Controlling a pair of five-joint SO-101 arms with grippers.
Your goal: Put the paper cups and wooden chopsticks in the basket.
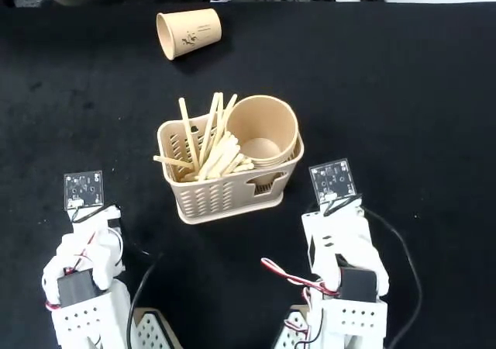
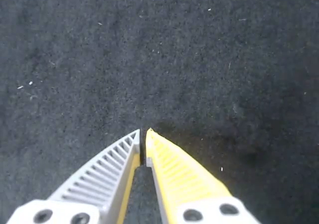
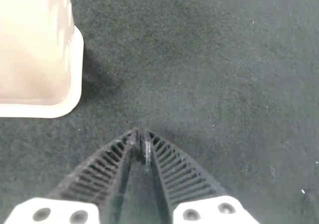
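**A:** How do the grippers stand?

**B:** The left gripper [image 2: 143,132] has its 2 jaws pressed together over bare table [image 1: 403,93], holding nothing. The right gripper [image 3: 139,134] is also pressed together and empty, just beside a corner of the basket [image 1: 232,198].

**A:** What is left to collect?

**B:** By my reading, 1 loose paper cup [image 1: 188,32]. It lies on its side at the table's far edge, beyond the basket. It is well apart from both grippers and slightly toward the left arm's side. The chopsticks [image 1: 209,143] and an upright cup [image 1: 262,128] already sit in the basket.

**A:** How should it be taken?

**B:** Spread the jaws wide and pass beside the basket without clipping the chopsticks. Pinch the wall at the open mouth lightly, so the paper neither crumples nor rolls.
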